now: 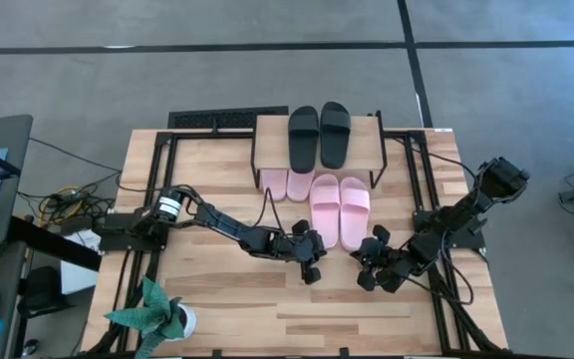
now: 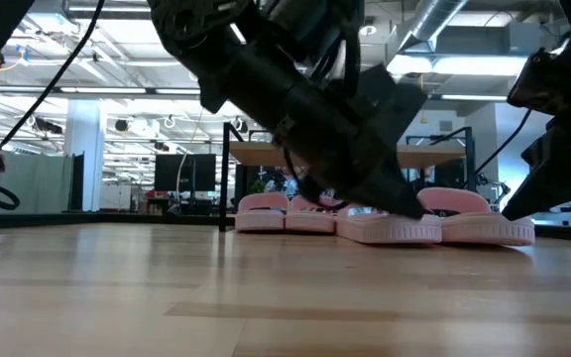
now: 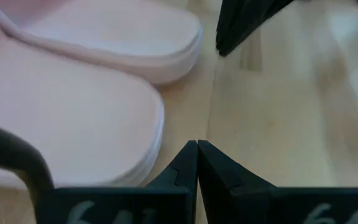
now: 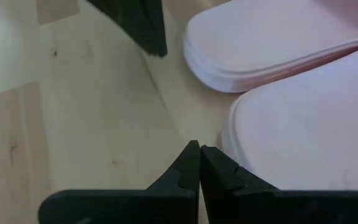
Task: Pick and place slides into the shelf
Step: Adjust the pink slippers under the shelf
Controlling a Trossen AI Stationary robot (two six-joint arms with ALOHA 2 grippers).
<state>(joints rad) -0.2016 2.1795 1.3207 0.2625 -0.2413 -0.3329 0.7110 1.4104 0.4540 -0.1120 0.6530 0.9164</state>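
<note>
Both tools closed, flanking the front pink pair

Left tool (image 1: 310, 261) and right tool (image 1: 371, 267), fingers together, empty, sit beside two pale pink foam slides (image 1: 340, 209) before the small wooden-topped shelf (image 1: 376, 136); matte black slides (image 1: 319, 134) lie atop it, another pink pair (image 1: 287, 183) beneath.

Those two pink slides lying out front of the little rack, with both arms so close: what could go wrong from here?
1. Both sets of jaws are shut. The left gripper and right gripper could shove the pink slides unless they move carefully.
2. The grippers sit close together, so they might bump each other.
3. The shelf top already holds the black pair, and two more pink slides sit underneath, so space looks tight.
</note>
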